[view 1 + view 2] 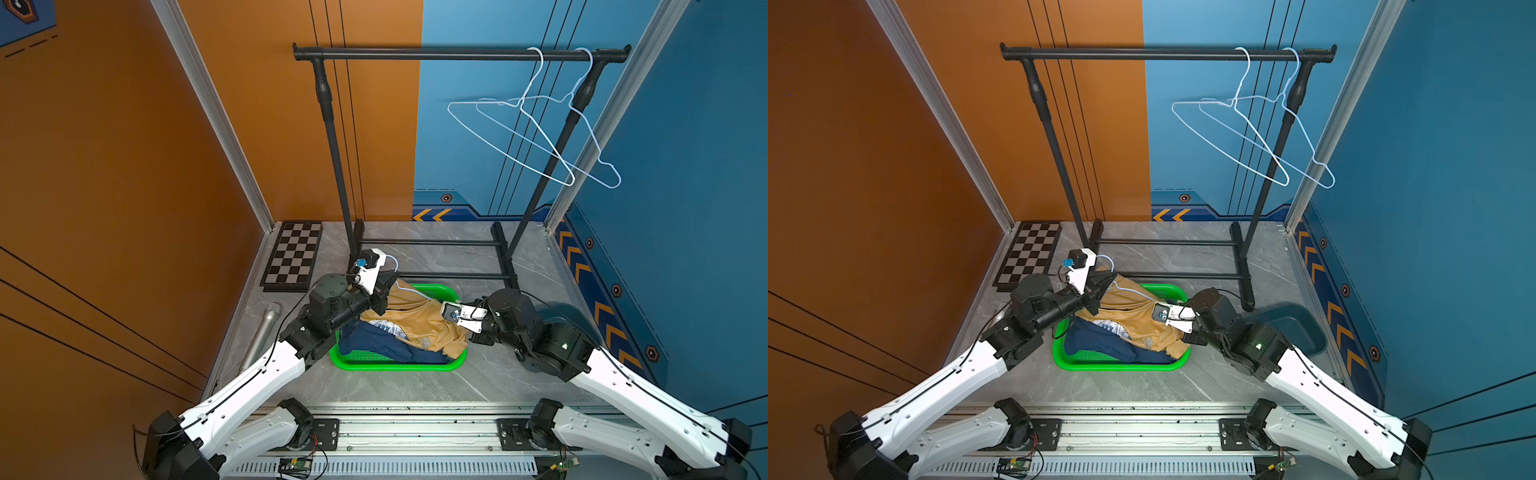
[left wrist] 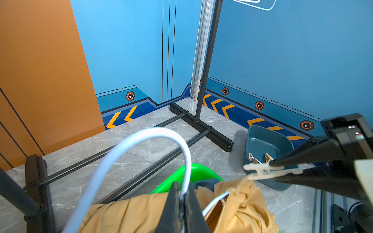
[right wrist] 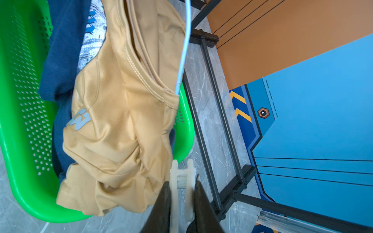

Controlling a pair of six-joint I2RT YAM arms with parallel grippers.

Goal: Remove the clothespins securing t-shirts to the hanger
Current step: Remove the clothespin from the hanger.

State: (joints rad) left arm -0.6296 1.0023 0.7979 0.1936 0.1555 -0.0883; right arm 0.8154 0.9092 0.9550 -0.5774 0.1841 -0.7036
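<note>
The green basket on the table holds a crumpled mustard t-shirt over a navy t-shirt. Beside the basket, a teal bin holds two pegs. Over the basket, the left fingers pinch tight on the white wire hanger. The right fingers squeeze a slim cream clothespin at the mustard shirt's edge.

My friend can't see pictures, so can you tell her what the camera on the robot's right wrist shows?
The right gripper pinches a cream clothespin beside the edge of a mustard-yellow t-shirt. The shirt lies heaped over a navy t-shirt in a green basket, and a pale blue wire hanger pokes out of its collar.
</note>
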